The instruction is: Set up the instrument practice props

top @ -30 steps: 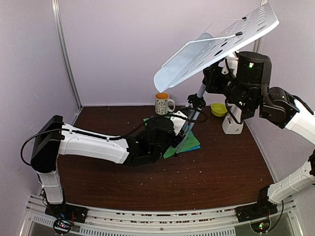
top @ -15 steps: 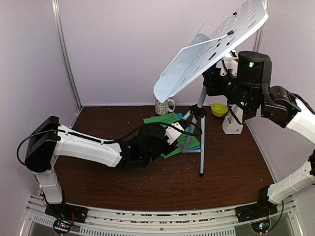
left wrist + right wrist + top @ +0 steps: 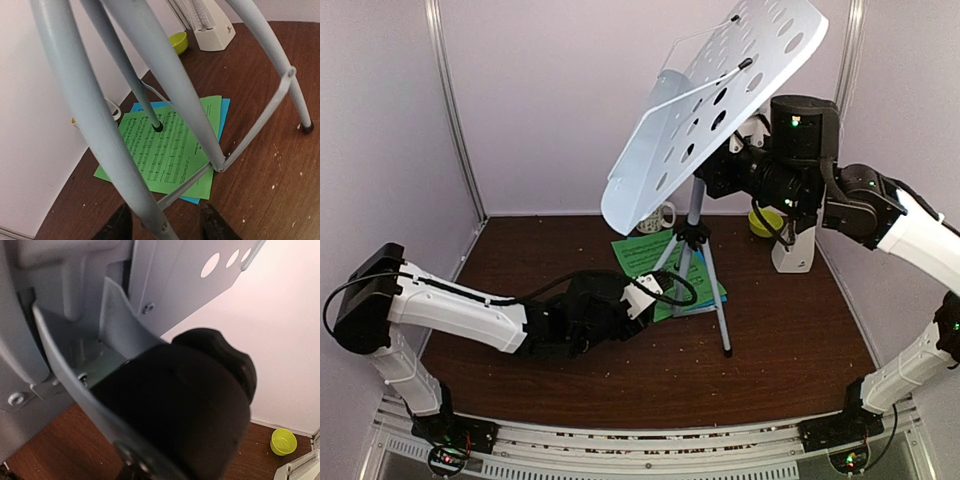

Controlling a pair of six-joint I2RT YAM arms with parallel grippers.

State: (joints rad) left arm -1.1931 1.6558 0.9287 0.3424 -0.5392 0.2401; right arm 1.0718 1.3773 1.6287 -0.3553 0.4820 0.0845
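Music stand (image 3: 710, 110) upright at the middle of the table (image 3: 620, 390).
Left gripper (image 3: 165, 225) parted round near tripod leg (image 3: 100, 125), not clamping; a farther foot rests on music sheets (image 3: 165, 150); right gripper (image 3: 735, 165) at stand's neck, grip cannot be told; metronome (image 3: 795, 250) far right.

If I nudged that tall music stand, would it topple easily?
Probably top-heavy: the music stand carries a wide perforated tray high on a thin pole. Its tripod legs look slim, so a sideways push might tip it. One foot rests on the green sheet, which may slip.
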